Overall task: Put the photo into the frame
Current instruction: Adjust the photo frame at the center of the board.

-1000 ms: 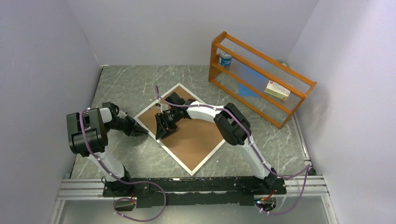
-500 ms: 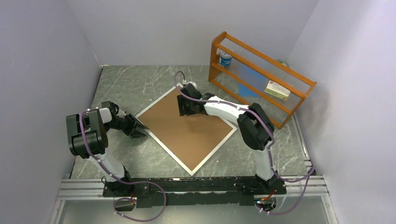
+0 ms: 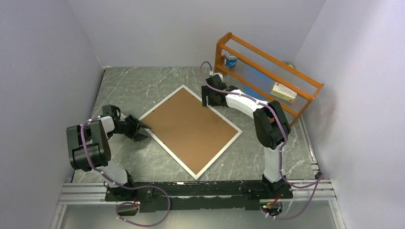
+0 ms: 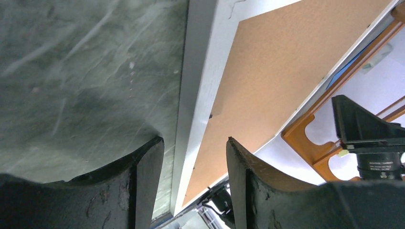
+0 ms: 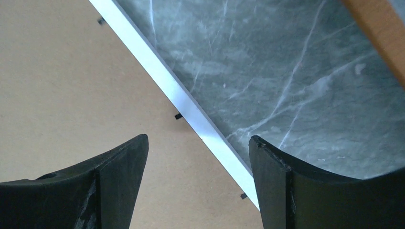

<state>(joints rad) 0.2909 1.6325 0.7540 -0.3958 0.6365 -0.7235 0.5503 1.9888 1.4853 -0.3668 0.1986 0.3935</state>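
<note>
The white frame (image 3: 213,157) lies flat on the marble table, turned like a diamond, with a brown backing board (image 3: 188,129) filling its centre. The photo is hidden. My left gripper (image 3: 143,130) is open and empty, low at the frame's left corner, its jaws astride the white border (image 4: 198,95). My right gripper (image 3: 206,99) is open and empty over the frame's far right edge; its view shows the border (image 5: 191,112) and the board (image 5: 62,86) between its fingers.
An orange wooden rack (image 3: 267,78) stands at the back right, close behind my right gripper, holding a small tin (image 3: 230,59) and a box (image 3: 283,91). Its end shows in the left wrist view (image 4: 310,143). Grey walls enclose the table.
My right gripper has moved from the board's left part across to the frame's far right edge, near the rack. The left gripper has stayed at the left corner.
</note>
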